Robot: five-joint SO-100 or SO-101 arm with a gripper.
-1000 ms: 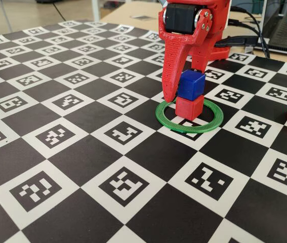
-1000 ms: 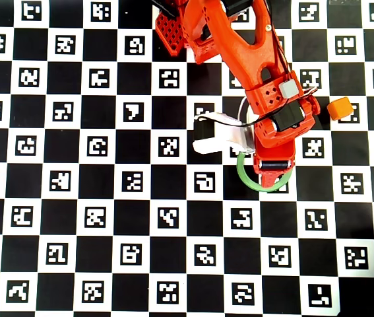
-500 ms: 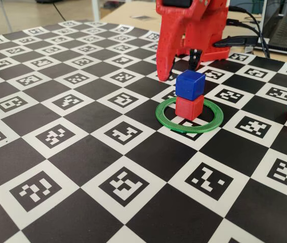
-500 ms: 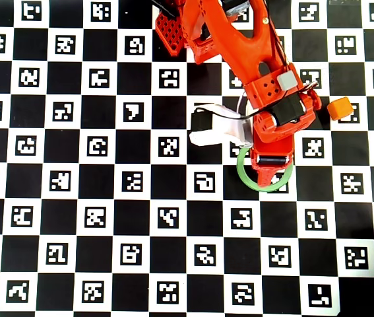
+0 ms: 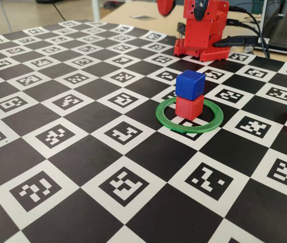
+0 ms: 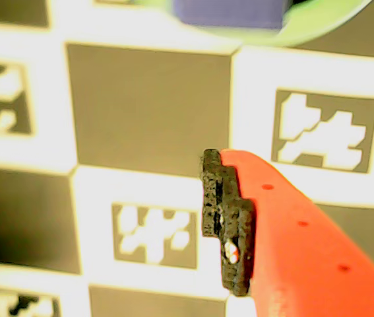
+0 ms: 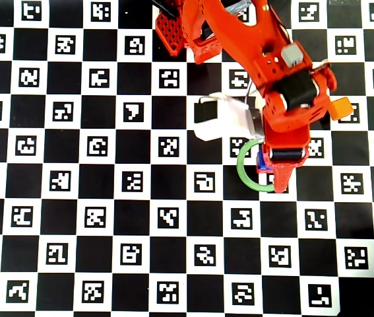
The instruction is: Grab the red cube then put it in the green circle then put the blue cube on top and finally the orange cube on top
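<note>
1. Since 1 second ago the gripper (image 7: pixel 280 186) has risen off the 2-cube stack: in the fixed view its fingers then straddled the blue cube (image 5: pixel 190 84), and now only their tips and the arm's red base (image 5: pixel 202 31) show at the top of that view.
2. Directly beneath the claw in the overhead view, the blue cube sits squarely on the red cube (image 5: pixel 189 107), touching nothing else.
3. Below both, the green circle (image 5: pixel 167 120) lies flat on the checkerboard mat (image 5: pixel 82 131), with the red cube inside it, toward its far side in the fixed view.
4. Off to the right of the claw in the overhead view, the orange cube (image 7: pixel 340 107) rests on the mat, well apart from the stack and partly covered by the arm.
5. In the wrist view 1 red finger (image 6: pixel 292 244) with a black pad (image 6: pixel 225 221) hangs over the mat, and the blurred blue cube and ring sit at the top edge.
6. The jaws stand apart.
</note>
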